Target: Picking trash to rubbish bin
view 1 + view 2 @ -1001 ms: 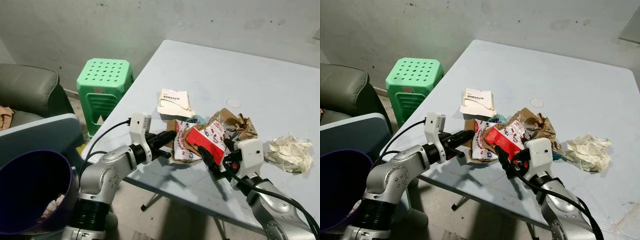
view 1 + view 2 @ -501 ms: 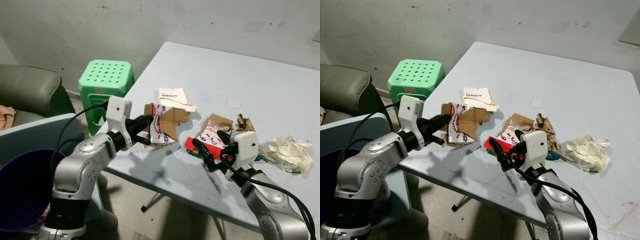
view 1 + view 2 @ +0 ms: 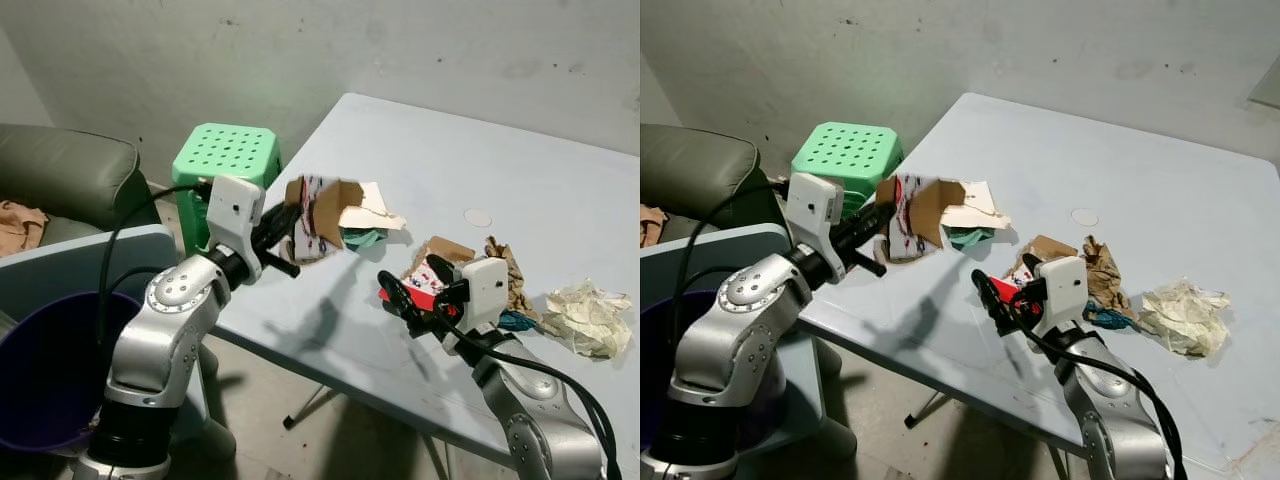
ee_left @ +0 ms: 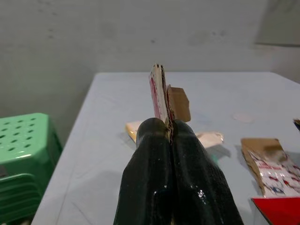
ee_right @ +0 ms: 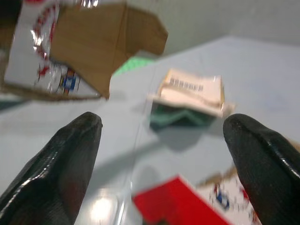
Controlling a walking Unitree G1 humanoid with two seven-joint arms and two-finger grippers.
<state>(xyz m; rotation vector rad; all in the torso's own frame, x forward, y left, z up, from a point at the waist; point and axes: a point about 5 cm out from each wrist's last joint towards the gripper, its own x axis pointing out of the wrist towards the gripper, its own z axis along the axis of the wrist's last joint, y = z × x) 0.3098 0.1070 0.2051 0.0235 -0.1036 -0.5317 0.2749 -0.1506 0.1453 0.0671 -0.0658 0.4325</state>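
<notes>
My left gripper (image 3: 291,222) is shut on a flattened brown-and-white carton (image 3: 322,212), held in the air above the table's left corner; the left wrist view shows the carton (image 4: 161,91) edge-on between the closed fingers. My right gripper (image 3: 400,302) stands open just above the table's front part, its fingers (image 5: 70,154) wide apart with nothing between them. A red packet (image 3: 422,291) lies on a printed brown wrapper right behind it. The purple rubbish bin (image 3: 45,375) stands on the floor at the lower left, below my left arm.
On the pale blue table (image 3: 480,160) lie a white paper (image 3: 378,208) over a teal scrap (image 3: 362,238), crumpled brown paper (image 3: 506,272) and a crumpled white wad (image 3: 585,320). A green plastic stool (image 3: 225,160) and a grey sofa (image 3: 65,180) stand to the left.
My left gripper has lifted the carton off the pile and carried it up and to the left. The right gripper stays open near the red packet. The camera has shifted.
</notes>
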